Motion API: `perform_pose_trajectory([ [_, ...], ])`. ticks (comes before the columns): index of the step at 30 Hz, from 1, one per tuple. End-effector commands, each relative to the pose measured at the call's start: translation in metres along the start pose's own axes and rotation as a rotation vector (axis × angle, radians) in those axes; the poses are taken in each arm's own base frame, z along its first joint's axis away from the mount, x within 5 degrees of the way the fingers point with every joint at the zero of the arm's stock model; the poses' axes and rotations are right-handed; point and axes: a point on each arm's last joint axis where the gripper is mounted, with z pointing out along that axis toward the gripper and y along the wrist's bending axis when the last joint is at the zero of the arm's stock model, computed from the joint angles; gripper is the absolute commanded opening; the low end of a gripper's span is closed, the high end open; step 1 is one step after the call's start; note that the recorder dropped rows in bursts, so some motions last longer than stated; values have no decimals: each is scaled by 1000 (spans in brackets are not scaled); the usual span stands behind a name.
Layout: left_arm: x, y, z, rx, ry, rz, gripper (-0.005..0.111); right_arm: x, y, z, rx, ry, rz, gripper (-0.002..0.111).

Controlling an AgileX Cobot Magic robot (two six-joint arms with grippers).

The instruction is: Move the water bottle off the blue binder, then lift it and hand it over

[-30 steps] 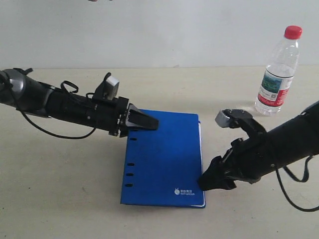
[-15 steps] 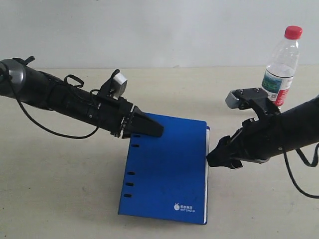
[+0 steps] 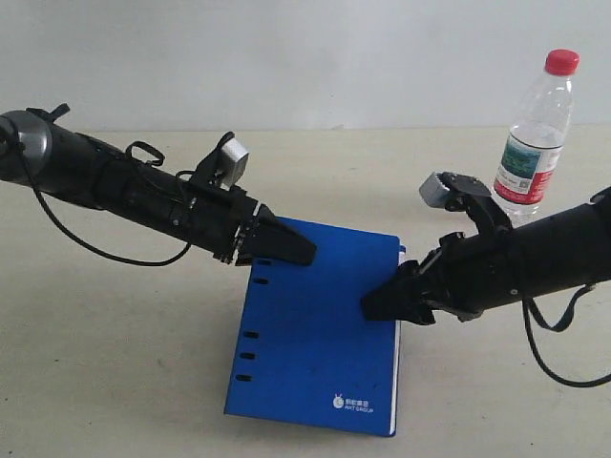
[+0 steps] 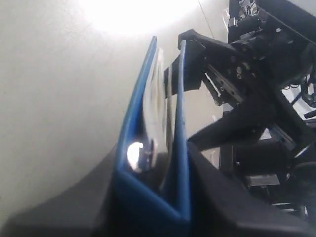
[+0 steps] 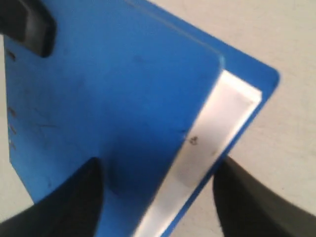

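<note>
Clamping the blue binder (image 3: 320, 334) by its spine corner, your left gripper (image 3: 286, 250) held it up, likely so your right gripper (image 3: 382, 307), jaws wide around the free edge but gripping nothing, could take it; the water bottle (image 3: 533, 143) stood upright, well apart.

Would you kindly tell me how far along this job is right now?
Done: the water bottle stands upright on the table, off the blue binder. In hand: the left pincer clamps the binder's spine corner; the right pincer is open astride its opposite edge. Left: the right pincer closing and the handover itself.
</note>
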Motion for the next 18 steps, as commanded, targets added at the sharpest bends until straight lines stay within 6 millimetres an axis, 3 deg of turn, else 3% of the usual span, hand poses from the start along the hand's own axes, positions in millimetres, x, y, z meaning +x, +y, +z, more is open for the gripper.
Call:
perform_pose_trajectory([
  [1, 2, -5, 1, -24, 50, 40, 5, 2, 9, 6, -191, -14, 10, 29],
  [4, 2, -5, 1, -24, 50, 29, 6, 2, 9, 6, -192, -20, 8, 0],
  [7, 2, -5, 2, -23, 47, 16, 17, 1, 7, 6, -177, -26, 14, 0],
  [8, 1, -5, 2, -19, 33, -4, 29, 1, 7, 6, -175, -31, 8, 0],
  [12, 8, -6, 8, 11, -5, -31, 55, 1, 5, 6, -149, -32, 11, 0],
  [15, 17, -10, 21, 26, 36, -25, 53, 0, 3, 7, -123, -34, 17, 0],
  [17, 19, -14, 28, 34, 55, -10, 43, 0, 1, 7, -107, -37, 21, 0],
  [18, 19, -14, 29, 35, 57, -9, 25, 0, 1, 7, -107, -37, 21, 0],
])
